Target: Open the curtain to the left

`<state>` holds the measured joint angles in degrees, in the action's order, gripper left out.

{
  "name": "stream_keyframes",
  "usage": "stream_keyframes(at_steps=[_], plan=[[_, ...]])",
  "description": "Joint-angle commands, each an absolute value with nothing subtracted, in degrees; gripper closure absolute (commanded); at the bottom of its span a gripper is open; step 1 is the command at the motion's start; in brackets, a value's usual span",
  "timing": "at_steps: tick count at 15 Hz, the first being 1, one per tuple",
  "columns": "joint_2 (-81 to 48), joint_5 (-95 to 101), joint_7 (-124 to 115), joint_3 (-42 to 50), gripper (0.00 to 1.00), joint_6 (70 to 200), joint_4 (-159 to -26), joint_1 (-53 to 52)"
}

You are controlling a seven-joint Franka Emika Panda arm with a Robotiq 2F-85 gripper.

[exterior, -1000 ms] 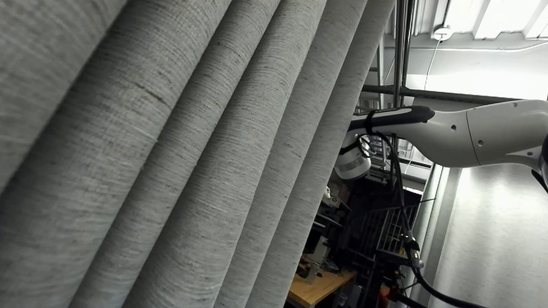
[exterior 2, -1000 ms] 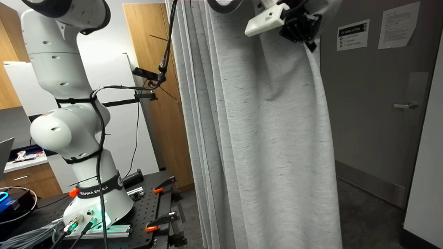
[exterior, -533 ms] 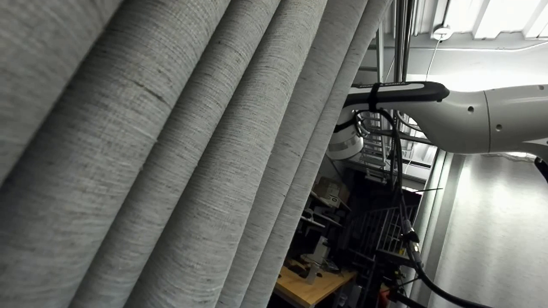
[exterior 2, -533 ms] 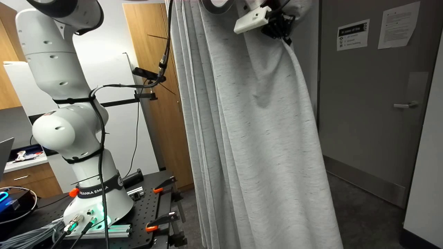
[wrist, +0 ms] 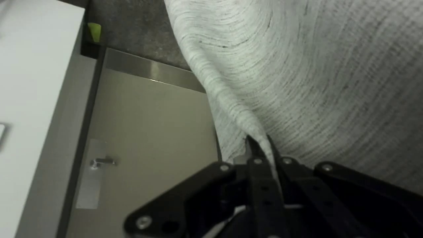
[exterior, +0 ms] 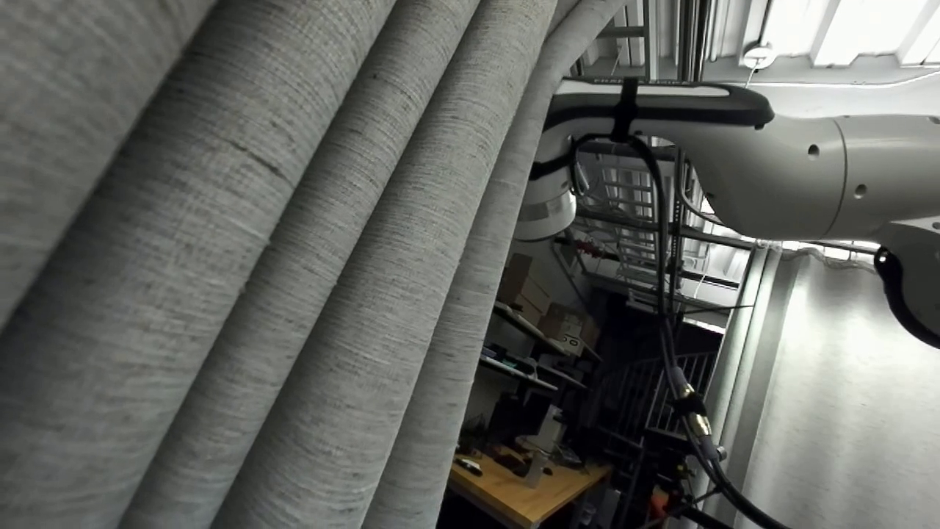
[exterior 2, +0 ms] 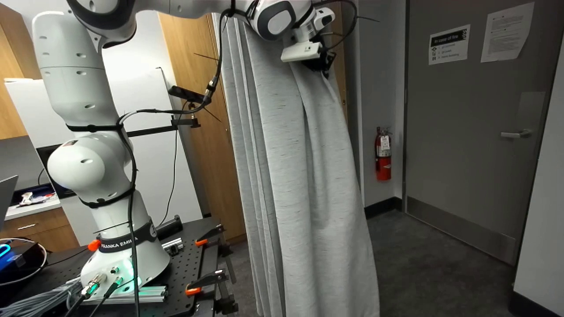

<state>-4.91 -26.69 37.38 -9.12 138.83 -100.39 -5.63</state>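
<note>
The curtain (exterior 2: 304, 185) is a large grey woven drape in deep folds. It fills much of an exterior view (exterior: 294, 294) and the right side of the wrist view (wrist: 314, 82). My gripper (exterior 2: 325, 72) is high up at its free edge. In the wrist view the gripper (wrist: 258, 139) is shut on the curtain, with a thin pinched fold of the fabric running between both fingers. The fabric below is pulled slantwise toward the grip. In an exterior view the arm (exterior: 734, 147) shows, but the gripper is hidden behind the drape.
A grey door (exterior 2: 462, 141) and a red fire extinguisher (exterior 2: 383, 154) stand to the right of the curtain. A wooden cabinet (exterior 2: 202, 132) is behind it. A camera on a mount (exterior 2: 187, 93) and table clamps (exterior 2: 207, 281) sit near the arm. A wooden desk (exterior: 529, 492) lies beyond.
My gripper has moved left with the curtain's edge, as seen beside the door. The folds have bunched up, and the fire extinguisher and more wall and floor have come into view.
</note>
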Motion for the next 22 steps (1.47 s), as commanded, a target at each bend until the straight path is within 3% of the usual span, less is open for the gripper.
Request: stream_keyframes(at_steps=[1,11,22], plan=[[-8.43,-24.11,37.42,-13.11,0.99,137.54,-98.68,-9.58],[-11.90,-18.64,40.68,-22.38,0.99,137.12,-97.07,-17.84],[-15.14,-13.14,52.53,-24.70,0.99,137.12,-93.44,-19.45]])
